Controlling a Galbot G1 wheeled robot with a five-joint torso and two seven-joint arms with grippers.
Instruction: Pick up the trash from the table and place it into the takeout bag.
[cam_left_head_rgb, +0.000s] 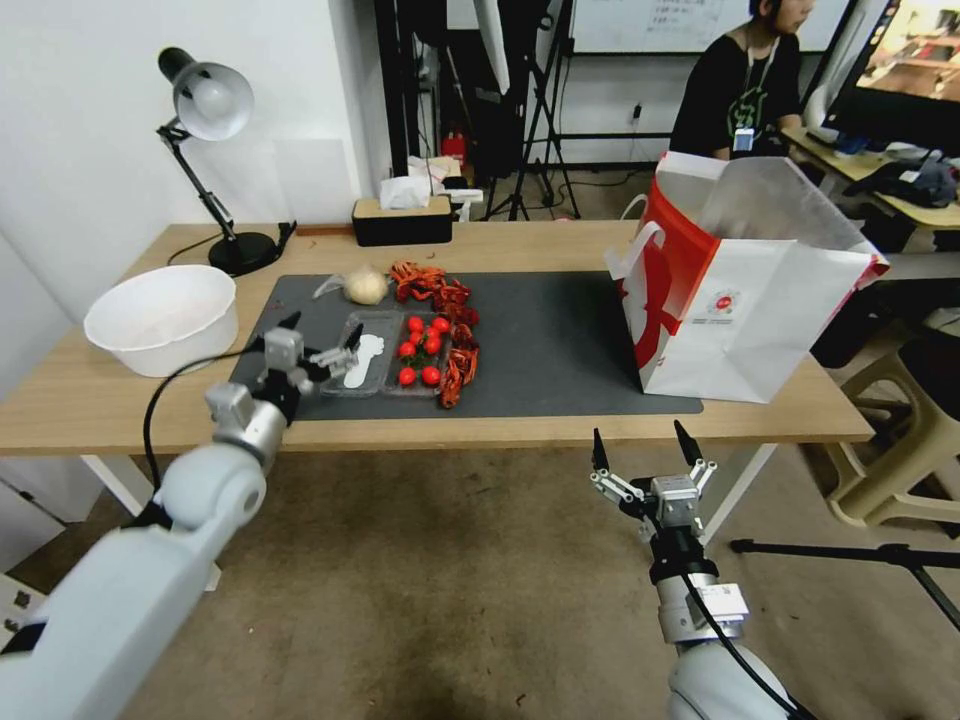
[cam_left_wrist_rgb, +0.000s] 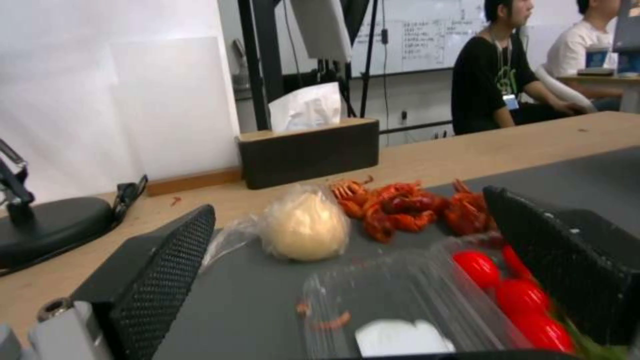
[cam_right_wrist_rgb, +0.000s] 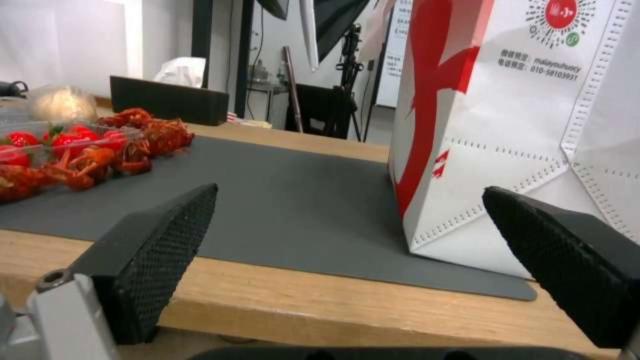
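Nearest you, your right gripper (cam_left_head_rgb: 645, 447) is hovering off the front edge of the table (cam_left_head_rgb: 560, 425), below the dark grey mat (cam_left_head_rgb: 560, 340), with its fingers spread wide and nothing between them. Your left gripper (cam_left_head_rgb: 322, 335) is reaching over the mat's front left part, jaws parted, with nothing between the fingertips and the clear plastic tray (cam_left_head_rgb: 390, 368) lying lower, on the mat.

On the mat, you are looking at that tray: one compartment is holding a white scrap (cam_left_head_rgb: 362, 362) and the other is holding red cherry tomatoes (cam_left_head_rgb: 420, 350). Red crayfish shells (cam_left_head_rgb: 445, 320) are lying along the tray's far and right sides, touching it. Just beyond the tray, a pale ball in clear wrap (cam_left_head_rgb: 366, 285) is resting on the mat's far left part.

At the mat's right end the takeout bag (cam_left_head_rgb: 740, 300) is standing upright and open; you cannot see what is inside. Its white face is carrying a small red round logo (cam_left_head_rgb: 722, 303), and in the right wrist view a red QR-style mark (cam_right_wrist_rgb: 560, 15) with the number 010-58103931 beneath it.

Left of the mat, a white bowl (cam_left_head_rgb: 163, 318) is sitting on the bare wood. Behind the mat, a dark tissue box (cam_left_head_rgb: 402, 218) is holding white tissues, with a desk lamp (cam_left_head_rgb: 215, 160) to its left.
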